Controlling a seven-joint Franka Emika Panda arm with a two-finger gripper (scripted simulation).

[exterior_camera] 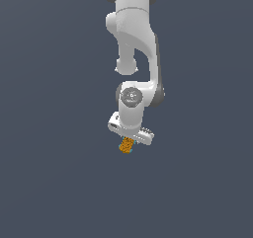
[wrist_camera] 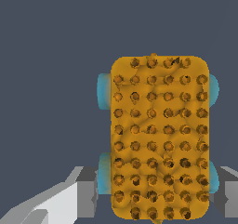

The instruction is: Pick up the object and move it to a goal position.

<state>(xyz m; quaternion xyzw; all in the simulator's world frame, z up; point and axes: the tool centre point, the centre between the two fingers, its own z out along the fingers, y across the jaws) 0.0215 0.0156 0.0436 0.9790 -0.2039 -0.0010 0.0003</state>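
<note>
Orange block: oblong, rounded corners, surface a wrinkled orange skin studded with a regular grid of dark dimples; teal bulges show along both long sides. In the wrist view it sits between the two grey fingers, each pressed against a teal flank, so the end effector is clamped on the block. In the exterior view the block hangs just beneath the glossy white arm, against a plain slate-grey background.
</note>
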